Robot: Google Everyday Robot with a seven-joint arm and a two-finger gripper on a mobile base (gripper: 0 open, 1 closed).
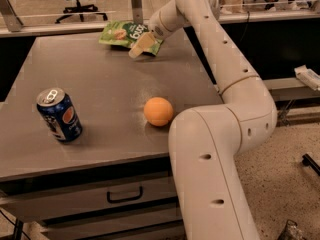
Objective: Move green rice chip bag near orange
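The flat, crinkly light-green rice chip bag [122, 33] lies at the far edge of the grey metal bench [100, 84], well apart from the smooth round orange fruit [159, 111] nearer the front. The robot's tan-tipped pincer [141, 45] sits at the bag's near right corner; whether it is spread or pinching the pouch I cannot tell. The step probably calls for a sure hold on that corner, then a low pull toward the orange, stopping beside it without knocking it rolling.
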